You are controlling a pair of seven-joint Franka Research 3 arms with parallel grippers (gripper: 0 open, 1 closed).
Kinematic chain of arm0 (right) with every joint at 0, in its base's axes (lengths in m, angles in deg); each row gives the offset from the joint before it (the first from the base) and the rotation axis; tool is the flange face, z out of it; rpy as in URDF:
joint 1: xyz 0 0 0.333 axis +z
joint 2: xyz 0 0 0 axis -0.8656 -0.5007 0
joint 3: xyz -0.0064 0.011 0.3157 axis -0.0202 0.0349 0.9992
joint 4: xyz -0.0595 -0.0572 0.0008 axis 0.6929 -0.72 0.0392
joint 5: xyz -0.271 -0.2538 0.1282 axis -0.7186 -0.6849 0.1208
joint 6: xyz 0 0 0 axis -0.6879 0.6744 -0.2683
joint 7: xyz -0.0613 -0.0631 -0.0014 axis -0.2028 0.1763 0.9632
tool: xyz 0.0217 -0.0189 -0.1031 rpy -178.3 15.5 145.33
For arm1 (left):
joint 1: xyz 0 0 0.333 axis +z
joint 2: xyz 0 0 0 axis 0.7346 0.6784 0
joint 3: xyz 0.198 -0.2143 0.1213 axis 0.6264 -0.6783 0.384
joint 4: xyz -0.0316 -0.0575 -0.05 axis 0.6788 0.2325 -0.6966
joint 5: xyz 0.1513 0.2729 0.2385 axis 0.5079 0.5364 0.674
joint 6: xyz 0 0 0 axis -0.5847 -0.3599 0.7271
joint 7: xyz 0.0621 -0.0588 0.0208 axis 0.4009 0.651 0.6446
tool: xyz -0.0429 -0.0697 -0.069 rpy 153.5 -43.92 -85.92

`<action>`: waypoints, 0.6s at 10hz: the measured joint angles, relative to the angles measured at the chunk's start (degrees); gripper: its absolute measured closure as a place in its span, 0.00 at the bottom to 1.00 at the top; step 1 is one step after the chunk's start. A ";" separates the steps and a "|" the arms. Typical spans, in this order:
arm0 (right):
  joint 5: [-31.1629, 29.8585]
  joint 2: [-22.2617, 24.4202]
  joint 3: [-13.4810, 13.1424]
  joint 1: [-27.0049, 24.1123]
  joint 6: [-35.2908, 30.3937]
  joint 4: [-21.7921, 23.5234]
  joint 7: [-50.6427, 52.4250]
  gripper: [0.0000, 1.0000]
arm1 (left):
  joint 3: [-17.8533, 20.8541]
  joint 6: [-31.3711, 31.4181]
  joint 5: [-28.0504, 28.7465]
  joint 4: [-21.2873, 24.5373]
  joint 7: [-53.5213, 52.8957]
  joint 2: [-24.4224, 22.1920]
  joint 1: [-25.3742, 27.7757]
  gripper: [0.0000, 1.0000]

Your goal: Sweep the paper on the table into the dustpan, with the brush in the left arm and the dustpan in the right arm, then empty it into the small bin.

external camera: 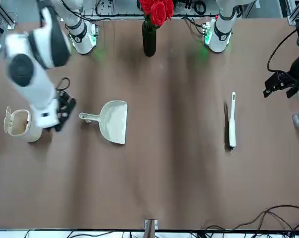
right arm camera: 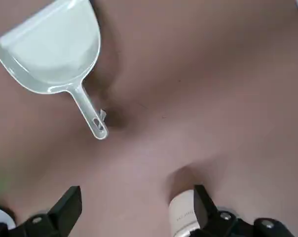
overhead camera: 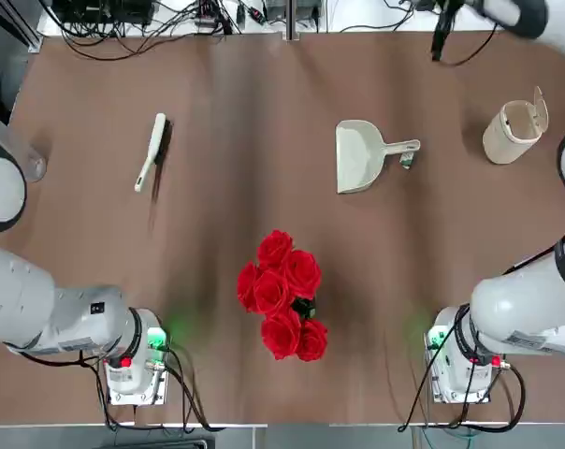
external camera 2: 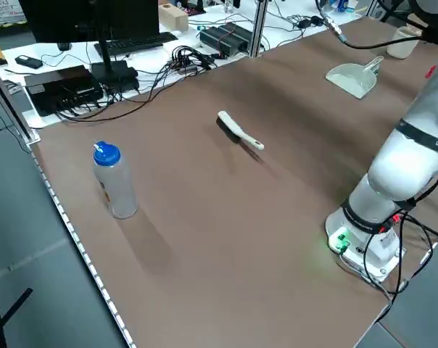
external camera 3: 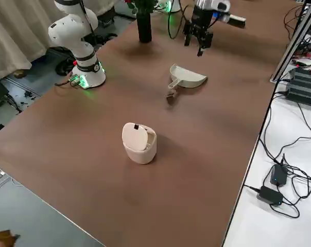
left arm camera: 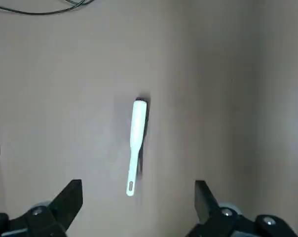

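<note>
Seen from overhead on the brown table (overhead camera: 264, 112): pale dustpan (overhead camera: 359, 155) lying flat right of centre, stubby handle pointing toward the small beige bin (overhead camera: 513, 131), which stands upright near the table's right edge with its flap lid raised. Cream brush (overhead camera: 152, 151) lying alone at left, well apart from the dustpan, dark bristles along one edge. Bunch of red roses (overhead camera: 282, 292) in a dark vase between the two arm bases. Right gripper (right arm camera: 138, 207) raised above the table, fingers spread wide and empty, dustpan released below and apart from it. Left gripper (left arm camera: 138, 203) likewise parted and empty, hovering over the brush without touching it. Crumpled paper not discernible anywhere. Blue-capped clear bottle (external camera 2: 114, 180) upright near the left edge.
</note>
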 joint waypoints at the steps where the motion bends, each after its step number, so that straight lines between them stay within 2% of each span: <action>1: 1.48 -0.43 -2.70 0.96 -1.02 -3.28 -0.12 0.00 | -0.04 0.00 0.00 -0.01 0.00 0.00 -0.02 0.00; 3: 6.09 -0.57 -9.36 2.23 -1.47 -6.14 -3.15 0.01 | 0.06 -0.61 0.00 -0.04 0.00 0.00 0.26 0.00; 4: 7.28 0.01 -11.88 2.39 -2.05 -7.02 -8.74 0.01 | 0.12 -1.90 -0.02 -0.04 0.00 0.00 0.49 0.00; 6: 7.83 3.57 -13.07 2.68 -5.40 -7.28 -22.03 0.01 | 0.03 -2.77 -0.86 -0.05 0.04 0.00 0.47 0.00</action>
